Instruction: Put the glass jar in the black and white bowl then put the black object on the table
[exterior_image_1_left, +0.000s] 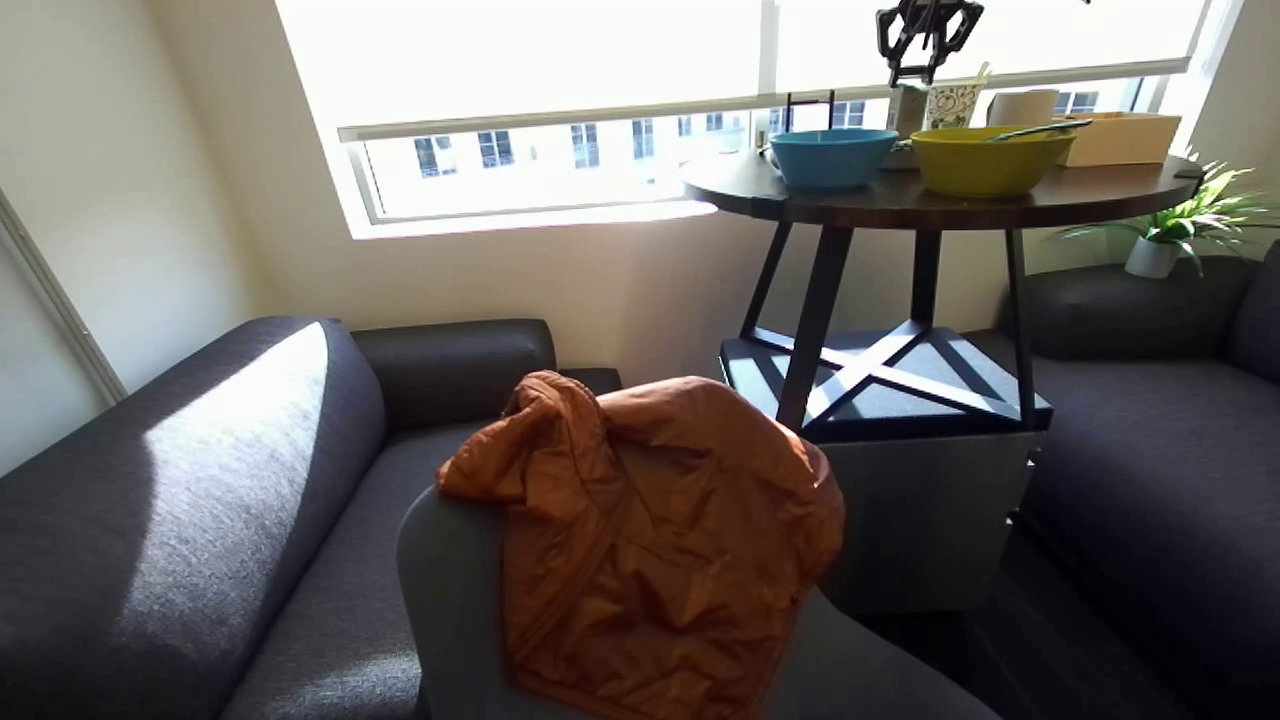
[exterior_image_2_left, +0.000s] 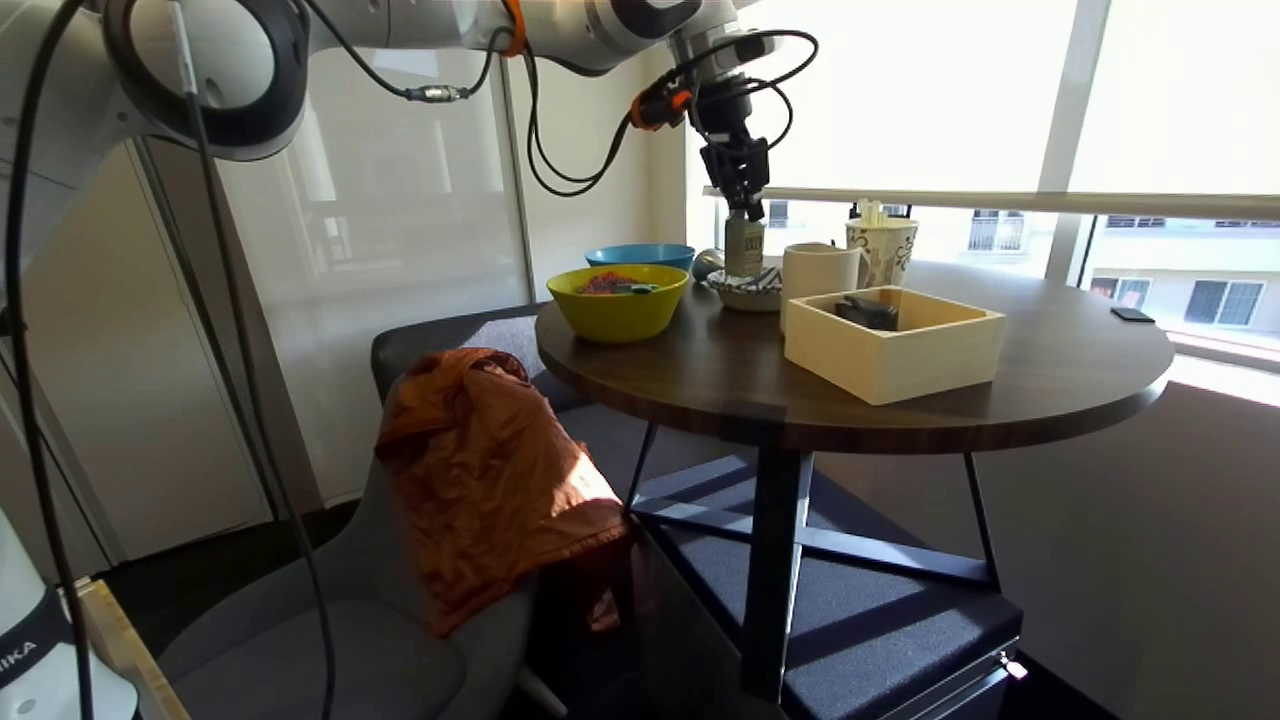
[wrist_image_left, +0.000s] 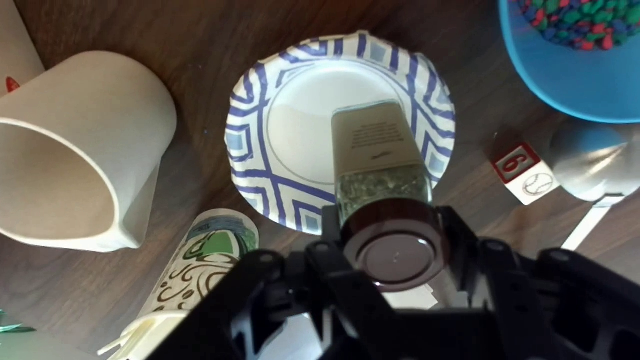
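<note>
A: What does the gripper (exterior_image_2_left: 745, 212) have?

B: The glass jar (wrist_image_left: 380, 145) — it is clamped around the dark red lid (wrist_image_left: 395, 245), one finger on either side. In both exterior views the jar points down from it, roughly upright.

A: And the black and white bowl (wrist_image_left: 290, 130)?

B: Below the gripper, with the lower end of the jar over its inside. In the wrist view the pattern looks more bluish purple than black.

A: Is the glass touching it?

B: I cannot tell from these angles.

A: Where is the black object (exterior_image_2_left: 868, 312)?

B: Inside the wooden box (exterior_image_2_left: 850, 355), lower than the gripper and to its right in an exterior view. Its exact shape is hard to make out.

A: What else surrounds the gripper?

B: In the wrist view, a pale mug (wrist_image_left: 100, 125) and a patterned paper cup (wrist_image_left: 192, 277) holding thin sticks are to its left. To its right is a block (wrist_image_left: 522, 172) with a 6 on a red face and, farther up, the blue bowl (wrist_image_left: 550, 80) with coloured pebbles.

A: And the yellow bowl (exterior_image_2_left: 615, 315)?

B: Lower than the gripper and to its left in an exterior view. Bowls, mug, cup, block and box all rest on the table (exterior_image_2_left: 720, 365) — the round dark brown top beneath the gripper.
</note>
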